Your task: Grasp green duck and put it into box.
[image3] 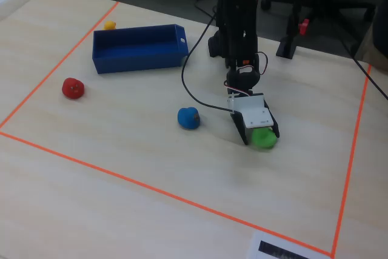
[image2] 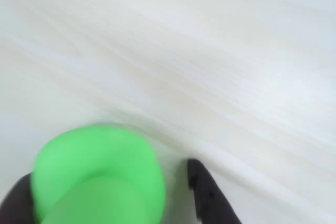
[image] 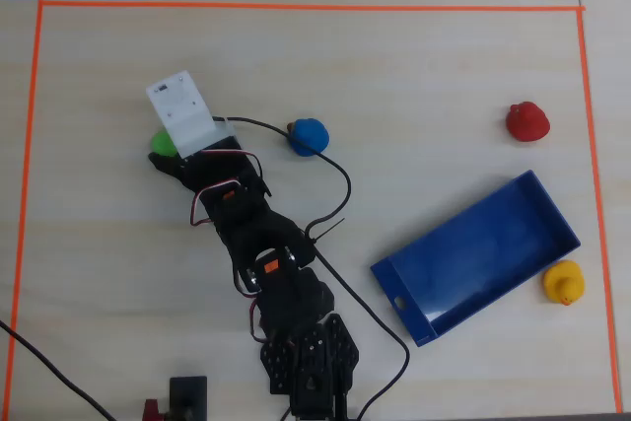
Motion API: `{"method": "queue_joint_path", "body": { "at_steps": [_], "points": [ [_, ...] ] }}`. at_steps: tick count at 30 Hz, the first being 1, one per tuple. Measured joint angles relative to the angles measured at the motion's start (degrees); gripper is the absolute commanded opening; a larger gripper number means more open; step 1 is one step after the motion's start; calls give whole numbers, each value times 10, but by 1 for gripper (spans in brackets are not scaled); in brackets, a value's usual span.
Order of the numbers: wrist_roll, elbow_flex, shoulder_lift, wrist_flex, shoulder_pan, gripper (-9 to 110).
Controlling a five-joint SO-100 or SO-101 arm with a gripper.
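Observation:
The green duck (image: 162,141) sits on the table at the left of the overhead view, half under the white camera mount. My gripper (image: 161,148) is open and down around it. In the wrist view the duck (image2: 97,177) fills the lower left between my black fingers: the left finger touches it, the right finger (image2: 202,187) stands a small gap away. The fixed view shows the duck (image3: 264,137) at the tip of my gripper (image3: 262,139). The dark blue box (image: 501,291) lies empty at the right, far from my gripper, and shows in the fixed view (image3: 139,59) at the back left.
A blue duck (image: 309,136) sits close to the right of my gripper, beside the arm's black cable (image: 340,170). A red duck (image: 527,122) lies at the far right. A yellow duck (image: 564,282) sits just outside the box. Orange tape (image: 296,7) borders the work area.

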Motion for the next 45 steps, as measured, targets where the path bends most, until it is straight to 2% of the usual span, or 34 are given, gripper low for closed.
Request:
{"method": "queue_joint_path", "body": {
  "at_steps": [3, 7, 15, 23, 30, 40, 45],
  "points": [
    [-14, -4, 4, 19, -1, 25],
    [-41, -4, 18, 47, -2, 0],
    [-62, 6, 87, 114, 21, 0],
    [-38, -113, 262, 373, 149, 0],
    [-9, -315, 312, 644, 342, 0],
    [-49, -618, 149, 830, 755, 0],
    [-101, -657, 126, 882, 939, 0]
  ]
}}
